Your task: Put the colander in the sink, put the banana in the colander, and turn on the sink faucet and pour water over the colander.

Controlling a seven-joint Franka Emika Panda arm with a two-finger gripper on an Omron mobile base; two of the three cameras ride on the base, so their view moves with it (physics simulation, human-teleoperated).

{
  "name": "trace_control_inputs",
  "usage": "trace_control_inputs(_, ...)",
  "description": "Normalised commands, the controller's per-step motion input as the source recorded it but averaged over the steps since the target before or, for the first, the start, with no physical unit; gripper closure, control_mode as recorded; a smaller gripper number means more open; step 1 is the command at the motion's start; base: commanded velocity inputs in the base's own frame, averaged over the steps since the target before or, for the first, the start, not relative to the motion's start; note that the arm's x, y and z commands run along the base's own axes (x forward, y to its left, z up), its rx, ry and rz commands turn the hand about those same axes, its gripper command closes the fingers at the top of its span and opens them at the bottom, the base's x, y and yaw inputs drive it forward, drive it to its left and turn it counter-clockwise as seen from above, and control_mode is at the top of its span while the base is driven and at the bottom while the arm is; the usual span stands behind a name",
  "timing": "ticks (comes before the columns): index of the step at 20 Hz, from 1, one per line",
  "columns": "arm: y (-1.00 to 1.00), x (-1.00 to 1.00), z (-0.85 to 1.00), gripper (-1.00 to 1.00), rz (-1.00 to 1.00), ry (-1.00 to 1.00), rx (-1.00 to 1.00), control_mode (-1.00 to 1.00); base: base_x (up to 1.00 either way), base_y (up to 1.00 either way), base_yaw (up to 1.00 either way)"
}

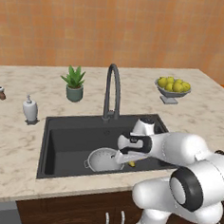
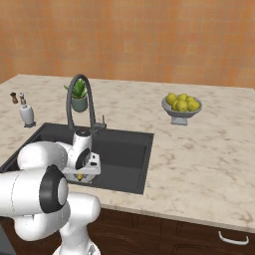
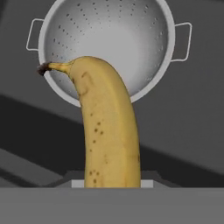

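Observation:
The yellow banana [image 3: 109, 127] rises from the bottom of the hand view, its dark stem tip reaching over the rim of the colander [image 3: 109, 39]. My gripper [image 1: 130, 159] is shut on the banana [image 1: 132, 163], low over the sink [image 1: 68, 141], just right of the silvery colander [image 1: 102, 160] that sits on the basin floor. In the right base view a bit of banana [image 2: 79, 177] shows under the gripper [image 2: 81, 173], above the dark sink [image 2: 127, 154]. The gooseneck faucet [image 1: 113, 85] [image 2: 74, 97] stands behind the basin.
A grey bowl of yellow-green fruits [image 1: 173, 88] [image 2: 182, 106] stands at the back right. A potted plant [image 1: 74, 84] [image 2: 78, 96], a white soap dispenser [image 1: 30, 110] [image 2: 27, 114] and two small shakers [image 1: 1, 94] [image 2: 18, 97] stand left of the faucet.

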Motion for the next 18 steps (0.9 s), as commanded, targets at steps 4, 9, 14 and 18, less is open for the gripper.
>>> trace_control_inputs(4, 0.26, 0.0, -0.24, 1.0, 0.03, 0.0, 0.03, -1.0, 0.0, 0.0, 0.0)
trace_control_inputs(9, 0.27, 0.01, -0.17, 1.0, 0.01, 0.0, 0.01, -1.0, 0.0, 0.0, 0.0)
trace_control_inputs(14, 0.04, 0.05, -0.24, 1.0, 0.01, 0.0, 0.02, -1.0, 0.0, 0.0, 0.0)
trace_control_inputs(18, 0.01, 0.12, -0.26, 1.0, 0.0, 0.0, 0.01, -1.0, 0.0, 0.0, 0.0)
